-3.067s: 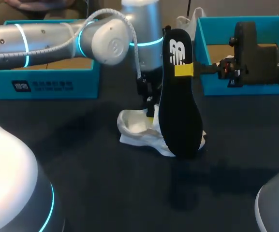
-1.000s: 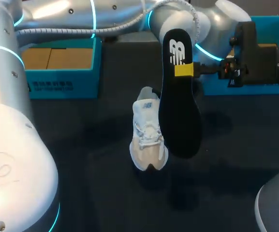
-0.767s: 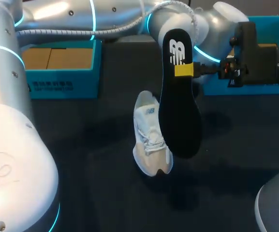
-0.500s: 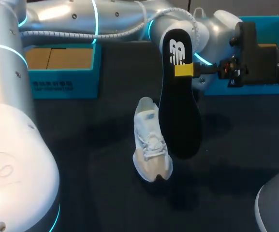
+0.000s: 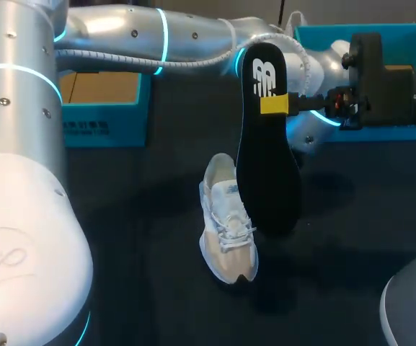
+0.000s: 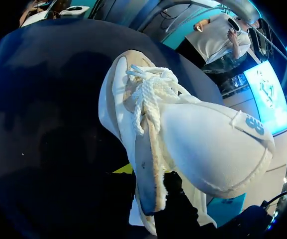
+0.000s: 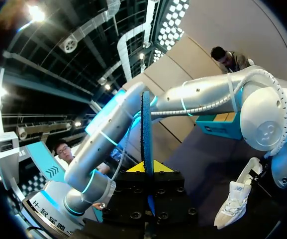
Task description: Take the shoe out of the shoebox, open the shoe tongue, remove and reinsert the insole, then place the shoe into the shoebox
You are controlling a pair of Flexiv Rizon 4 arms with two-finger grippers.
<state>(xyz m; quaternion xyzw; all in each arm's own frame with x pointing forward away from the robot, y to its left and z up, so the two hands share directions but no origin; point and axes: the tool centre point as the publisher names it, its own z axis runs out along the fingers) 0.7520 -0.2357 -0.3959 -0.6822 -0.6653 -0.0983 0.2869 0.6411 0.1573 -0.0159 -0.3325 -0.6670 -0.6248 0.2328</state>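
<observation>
The white shoe (image 5: pixel 226 232) stands on the dark table (image 5: pixel 143 238), toe toward the front and laces up. Its heel is in plain view left of the black insole (image 5: pixel 267 166). My right gripper (image 5: pixel 275 104) comes in from the right and is shut on the insole's upper part, holding it upright in the air. In the right wrist view the insole (image 7: pixel 145 129) shows edge-on between the right gripper's (image 7: pixel 146 169) yellow tips, with the shoe (image 7: pixel 235 199) below. My left arm reaches across the back. Its gripper (image 6: pixel 148 191) is by the tongue of the shoe (image 6: pixel 183 134), which fills that view.
A teal shoebox (image 5: pixel 103 108) stands at the back left, partly behind my left arm. A second teal box (image 5: pixel 316 43) stands at the back right behind my right gripper. My left arm's elbow (image 5: pixel 308 72) lies close behind the insole.
The left arm has shifted to the right, and the shoe has slid a little toward the front right with it. The right gripper and insole have stayed still.
</observation>
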